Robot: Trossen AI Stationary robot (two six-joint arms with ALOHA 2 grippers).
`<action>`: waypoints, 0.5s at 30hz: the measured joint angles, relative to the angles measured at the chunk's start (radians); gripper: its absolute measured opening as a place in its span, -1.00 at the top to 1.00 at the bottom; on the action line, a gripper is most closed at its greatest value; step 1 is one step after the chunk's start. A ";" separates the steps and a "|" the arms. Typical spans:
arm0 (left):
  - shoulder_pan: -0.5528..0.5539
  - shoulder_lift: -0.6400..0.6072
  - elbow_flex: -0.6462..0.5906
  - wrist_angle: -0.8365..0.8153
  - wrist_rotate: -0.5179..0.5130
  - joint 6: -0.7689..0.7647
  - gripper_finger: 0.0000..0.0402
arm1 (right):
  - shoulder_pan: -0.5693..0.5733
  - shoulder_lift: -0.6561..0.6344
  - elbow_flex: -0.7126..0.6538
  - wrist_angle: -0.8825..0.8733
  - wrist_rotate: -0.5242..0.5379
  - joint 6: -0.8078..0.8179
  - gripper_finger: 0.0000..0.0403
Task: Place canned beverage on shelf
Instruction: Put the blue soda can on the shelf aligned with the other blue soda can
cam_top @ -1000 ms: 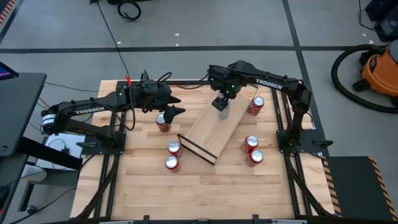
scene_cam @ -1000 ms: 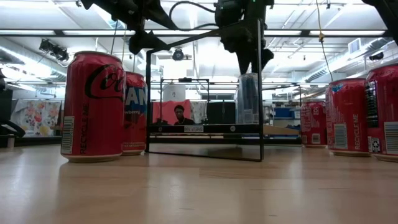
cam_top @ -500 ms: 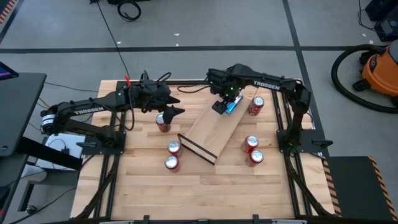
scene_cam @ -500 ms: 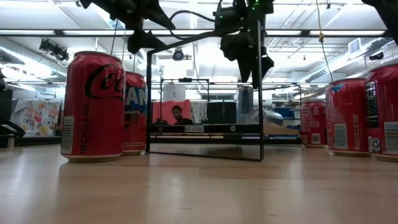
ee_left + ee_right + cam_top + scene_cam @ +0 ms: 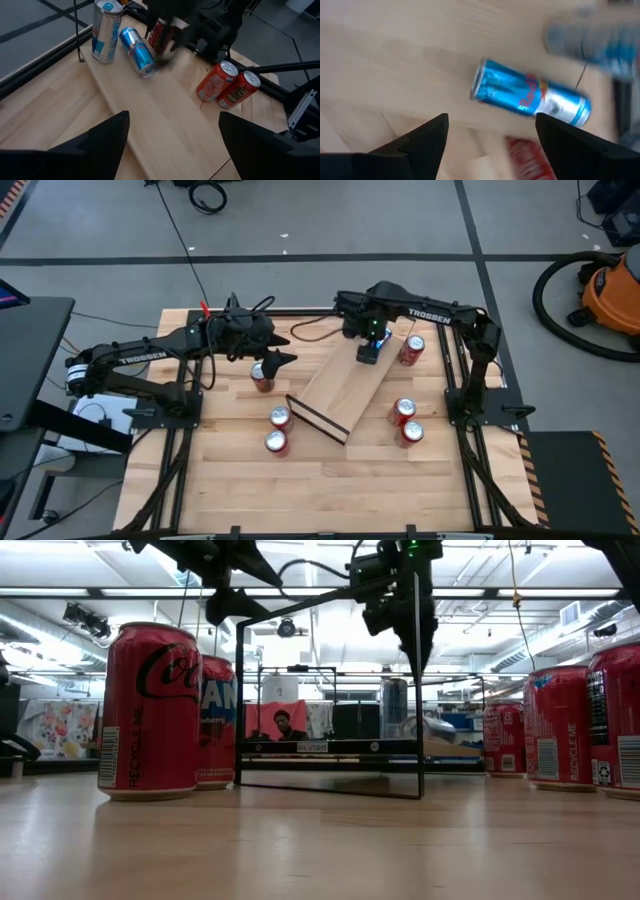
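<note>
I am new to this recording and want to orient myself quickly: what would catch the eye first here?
First, a blue can lying tipped on its side on the shelf, beside another blue can that stands upright near the shelf's far end. The right gripper hangs open just above the fallen can. Red cans stand scattered on the table around the shelf, and the left gripper waits open beside it.

Wood table [image 5: 330,490], shelf [image 5: 340,395] lying angled across its middle.
I see one blue can [image 5: 137,44] tipped over on the shelf, another [image 5: 104,29] upright beside it; red cans [image 5: 405,420] stand on the table.
</note>
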 joint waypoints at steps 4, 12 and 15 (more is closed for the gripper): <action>0.000 0.000 0.000 0.000 0.000 0.040 -0.58 | -0.002 -0.002 -0.033 0.037 -0.050 -0.287 -0.54; 0.000 0.000 0.000 -0.001 0.000 0.042 -0.58 | 0.013 -0.002 -0.134 0.105 0.048 -0.495 -0.54; 0.000 0.002 0.000 -0.001 0.000 0.042 -0.58 | 0.013 -0.002 -0.169 0.162 0.051 -0.520 -0.53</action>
